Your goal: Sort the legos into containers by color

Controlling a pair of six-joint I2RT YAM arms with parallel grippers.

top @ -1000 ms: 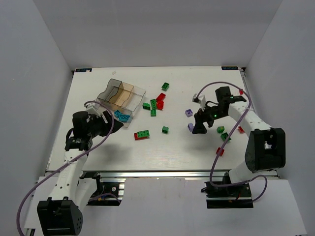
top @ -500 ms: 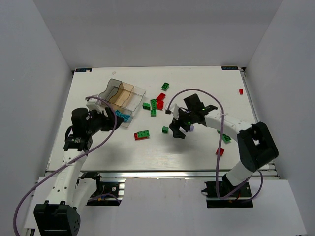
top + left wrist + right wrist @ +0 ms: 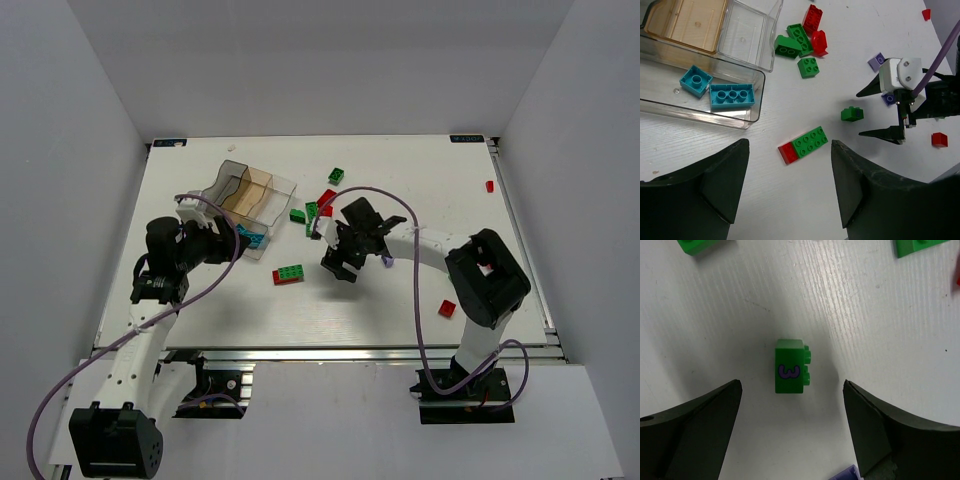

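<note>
The clear tray (image 3: 226,187) stands at the back left, with two cyan bricks (image 3: 731,95) in its nearest compartment. My left gripper (image 3: 207,246) is open and empty beside the tray. In the left wrist view a flat green-and-red brick (image 3: 804,144) lies on the table beyond its fingertips (image 3: 740,150). My right gripper (image 3: 338,263) is open over mid-table. A small green brick marked "3" (image 3: 790,372) lies on its side between its spread fingers (image 3: 715,410), untouched; it also shows in the left wrist view (image 3: 852,114).
Green and red bricks (image 3: 318,207) cluster right of the tray, and one green brick (image 3: 336,175) lies farther back. A purple brick (image 3: 386,261) lies by the right arm. Red bricks lie at the near right (image 3: 447,308) and far right edge (image 3: 489,185).
My right arm has swung left from the right side of the table to the middle and now hangs over the small green brick. My left gripper has barely moved.
</note>
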